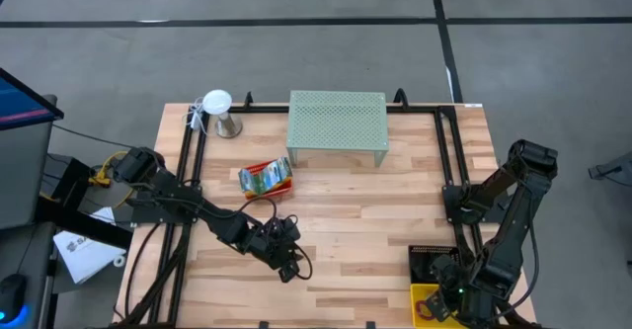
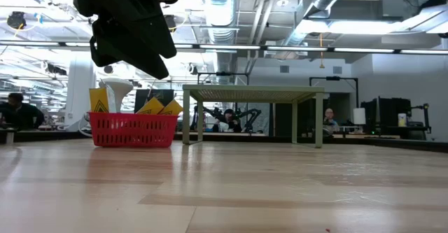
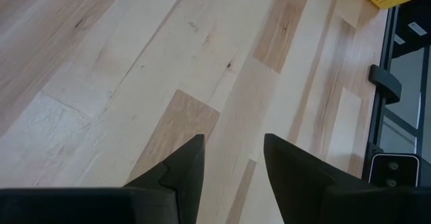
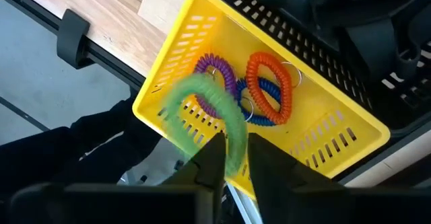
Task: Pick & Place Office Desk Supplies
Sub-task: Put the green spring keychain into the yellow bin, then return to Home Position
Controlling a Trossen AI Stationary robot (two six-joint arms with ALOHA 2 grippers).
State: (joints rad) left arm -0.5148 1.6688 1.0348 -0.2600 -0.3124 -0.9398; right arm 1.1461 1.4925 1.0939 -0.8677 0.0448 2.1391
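Note:
My right gripper [image 4: 234,153] hangs over the yellow tray [image 4: 175,69] at the table's near right corner, with a green elastic loop [image 4: 202,99] in the narrow gap between its fingers. A purple loop [image 4: 217,68], an orange loop [image 4: 269,69] and a blue loop [image 4: 268,97] lie on the tray's floor. In the high view this gripper [image 1: 434,304] is above the same tray [image 1: 423,293]. My left gripper [image 3: 232,150] stands open over bare wood near the table's middle [image 1: 289,263]. Yellow-green crayon boxes [image 1: 265,176] sit in a red tray [image 2: 131,129]. My right gripper has one stretch of the green loop's coil [image 4: 234,138] pinched between its two fingers. The fingers come from above, pointing steeply down. The rest of the loop sticks out ahead of the fingertips, blurred, above the yellow tray and clear of its floor.
A mint-green mesh shelf [image 1: 337,122] stands at the far middle. A white-topped stand [image 1: 219,110] is at the far left. A black tray [image 1: 427,258] lies just beyond the yellow one. A black frame rail [image 1: 449,161] runs along the table's right side.

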